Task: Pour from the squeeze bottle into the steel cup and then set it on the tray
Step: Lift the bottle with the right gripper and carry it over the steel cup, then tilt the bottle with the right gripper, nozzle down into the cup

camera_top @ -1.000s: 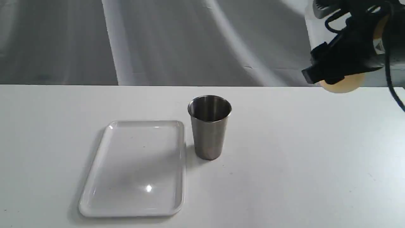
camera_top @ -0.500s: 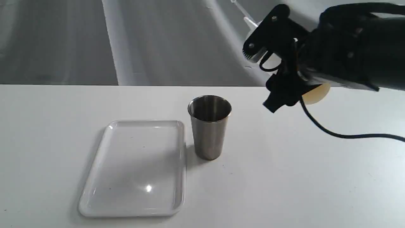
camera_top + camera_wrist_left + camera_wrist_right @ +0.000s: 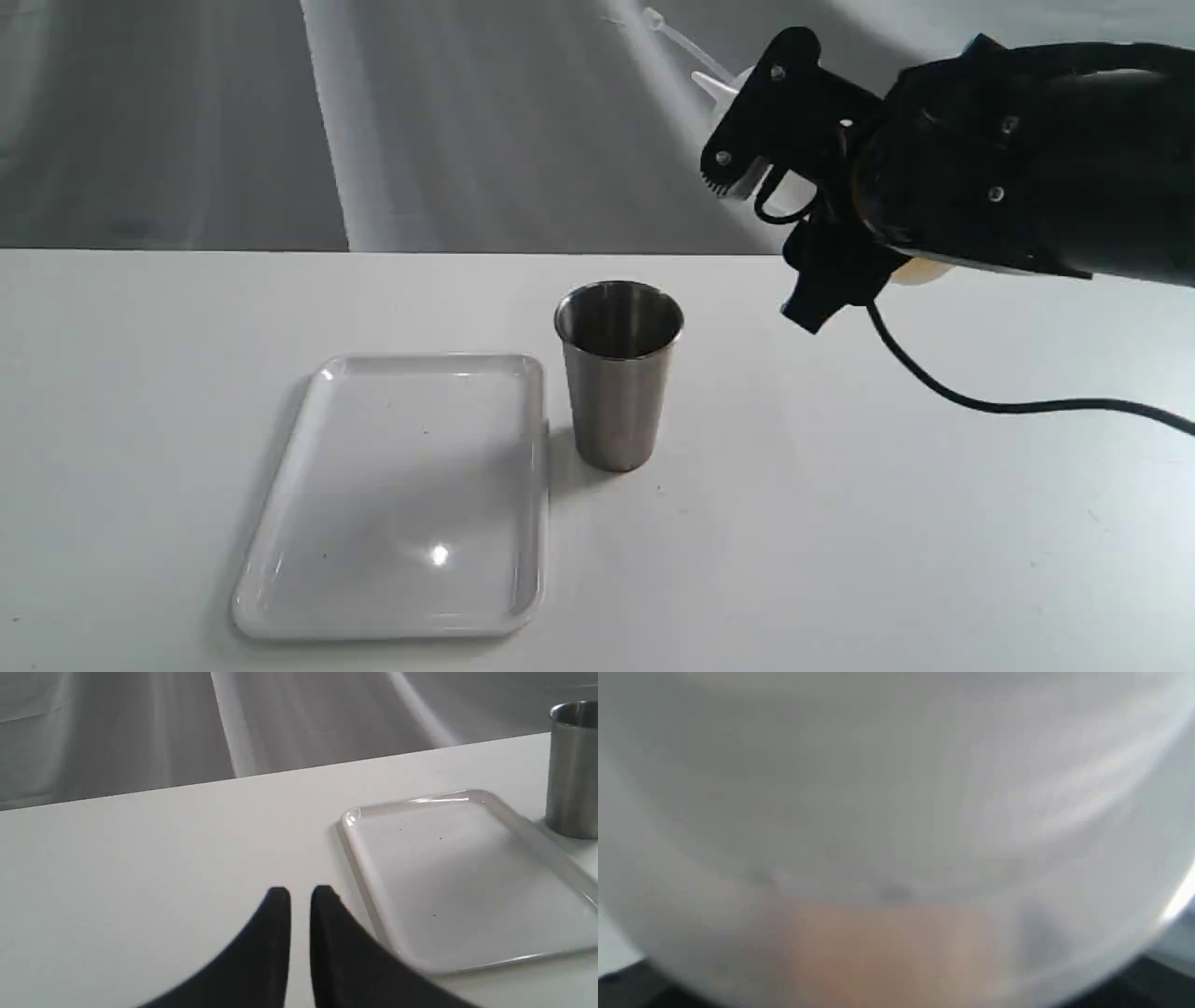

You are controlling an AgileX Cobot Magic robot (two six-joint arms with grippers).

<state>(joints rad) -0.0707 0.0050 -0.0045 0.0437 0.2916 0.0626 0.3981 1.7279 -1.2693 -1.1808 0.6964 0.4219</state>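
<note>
The right gripper [image 3: 764,245] is clamped on the squeeze bottle [image 3: 795,194], held high with its tip pointing up and left, and the steel cup [image 3: 618,392] stands below, further left.

No lettering, brand, number or sign is legible in any view. The squeeze bottle [image 3: 896,812] held in the right claw [image 3: 771,238] shows only blurred translucent plastic. The steel cup [image 3: 618,383] below the claw is bare brushed metal, and the tray [image 3: 401,467] beyond it is plain glossy white.
</note>
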